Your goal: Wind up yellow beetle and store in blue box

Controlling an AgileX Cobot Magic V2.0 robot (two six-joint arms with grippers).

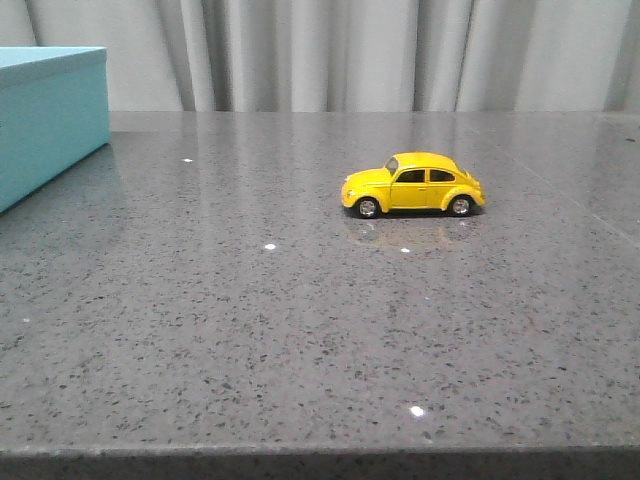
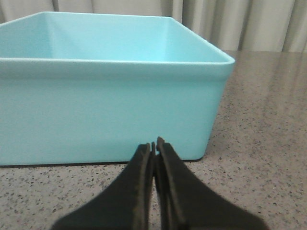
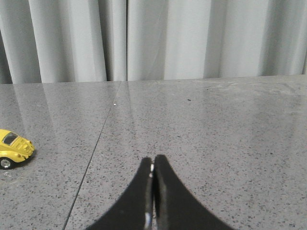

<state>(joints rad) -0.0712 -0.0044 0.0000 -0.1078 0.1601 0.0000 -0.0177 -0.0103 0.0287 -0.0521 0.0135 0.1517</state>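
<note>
The yellow beetle [image 1: 413,185] stands on its wheels on the grey speckled table, right of centre in the front view, side-on with its nose to the left. Its rear end also shows in the right wrist view [image 3: 14,149]. The blue box [image 1: 45,118] stands at the far left of the table; in the left wrist view it [image 2: 110,110] is open-topped and looks empty. My left gripper [image 2: 154,143] is shut and empty, just in front of the box's near wall. My right gripper [image 3: 152,159] is shut and empty, low over bare table, apart from the beetle. Neither gripper shows in the front view.
The grey speckled table [image 1: 300,330] has a seam line [image 3: 91,158] running past the beetle. Its front edge [image 1: 320,455] is near the camera. A grey curtain [image 1: 350,50] hangs behind the table's far edge.
</note>
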